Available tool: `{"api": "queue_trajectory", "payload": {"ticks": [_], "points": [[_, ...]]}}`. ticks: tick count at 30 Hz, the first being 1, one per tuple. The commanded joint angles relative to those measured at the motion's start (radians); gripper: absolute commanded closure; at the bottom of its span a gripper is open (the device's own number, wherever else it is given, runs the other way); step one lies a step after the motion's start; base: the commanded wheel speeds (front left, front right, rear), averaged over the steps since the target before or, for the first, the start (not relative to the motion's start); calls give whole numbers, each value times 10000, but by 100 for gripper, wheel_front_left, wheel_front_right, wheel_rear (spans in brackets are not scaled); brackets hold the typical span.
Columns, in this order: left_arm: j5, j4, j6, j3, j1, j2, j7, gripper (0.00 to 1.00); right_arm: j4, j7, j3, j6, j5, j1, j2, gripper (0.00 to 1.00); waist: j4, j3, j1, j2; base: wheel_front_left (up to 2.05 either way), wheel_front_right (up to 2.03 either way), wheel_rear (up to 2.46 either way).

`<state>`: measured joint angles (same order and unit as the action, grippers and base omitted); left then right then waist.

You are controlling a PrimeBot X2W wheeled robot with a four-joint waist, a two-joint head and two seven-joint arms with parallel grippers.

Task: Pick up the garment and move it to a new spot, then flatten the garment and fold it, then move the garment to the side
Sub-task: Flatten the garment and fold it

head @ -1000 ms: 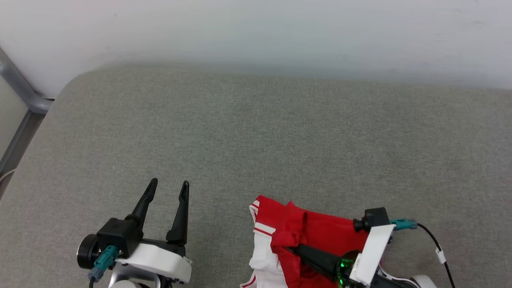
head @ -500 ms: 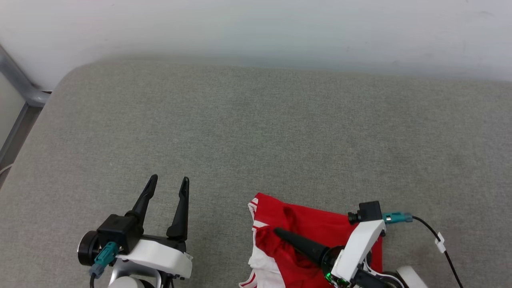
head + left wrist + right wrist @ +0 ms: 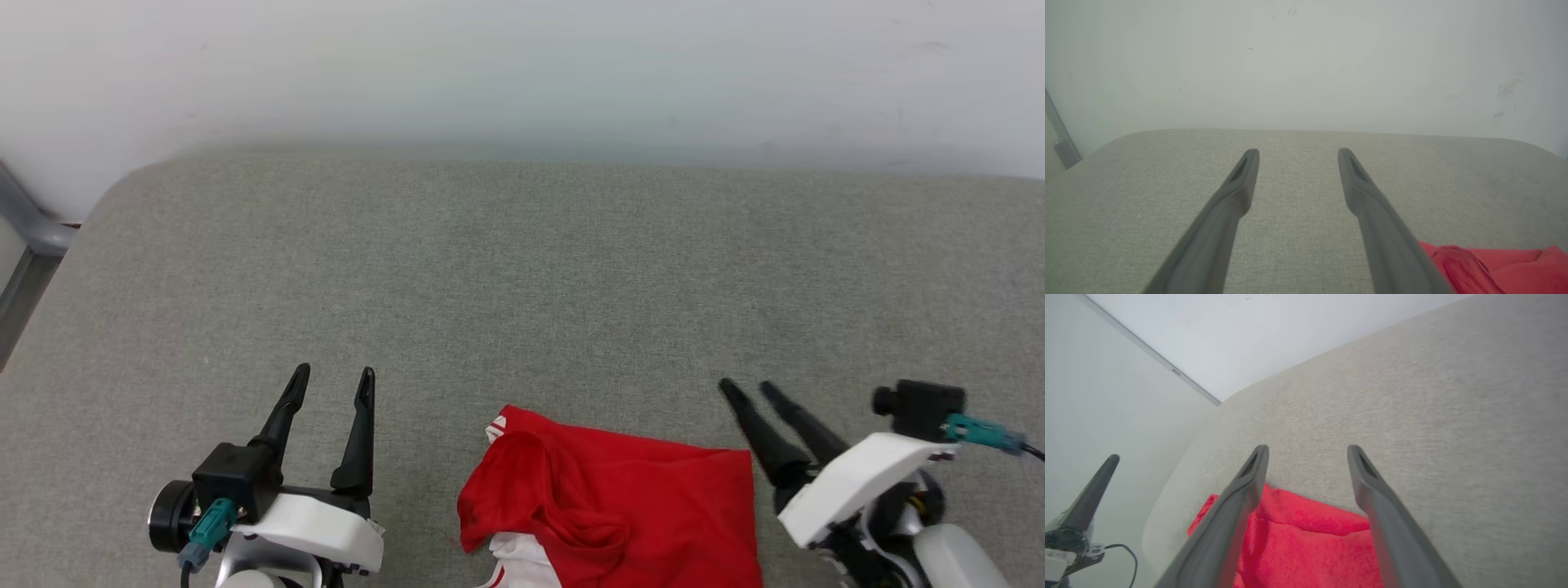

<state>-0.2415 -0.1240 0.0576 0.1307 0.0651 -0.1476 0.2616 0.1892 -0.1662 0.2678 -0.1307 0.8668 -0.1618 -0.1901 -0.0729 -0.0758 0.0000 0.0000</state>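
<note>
Both grippers stand open and hold nothing: the left gripper [image 3: 335,374] is well to the left of the garment [image 3: 637,498], and the right gripper [image 3: 744,385] is just beside its right edge. The garment lies bunched on the grey padded surface [image 3: 522,269] at the near edge, between the two, with its long axis running left to right. Plain red cloth faces up. Striped trim [image 3: 495,426] shows at its far left corner and a white sleeve [image 3: 522,563] peeks out below.

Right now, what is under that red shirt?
The garment lies crumpled on the grey fabric surface; a white part peeks out beneath its red top layer. Whatever else lies beneath is covered.
</note>
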Motion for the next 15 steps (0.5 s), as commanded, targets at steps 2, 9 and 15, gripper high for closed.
{"api": "queue_trajectory", "payload": {"ticks": [2,9,15], "points": [[45,-2,-98,-67,-178,45,44,0,80,656,-901,1,-1239,299,-83,0,161,145,0,0,0,0,0],[98,15,-230,-223,-360,55,44,0,-689,1974,-3457,1,-4518,1001,443,0,445,384,0,0,0,0,0],[252,44,-341,-296,-491,33,44,0,-2059,2533,-3858,3,-6193,1700,824,0,577,625,0,0,0,0,0]]}}
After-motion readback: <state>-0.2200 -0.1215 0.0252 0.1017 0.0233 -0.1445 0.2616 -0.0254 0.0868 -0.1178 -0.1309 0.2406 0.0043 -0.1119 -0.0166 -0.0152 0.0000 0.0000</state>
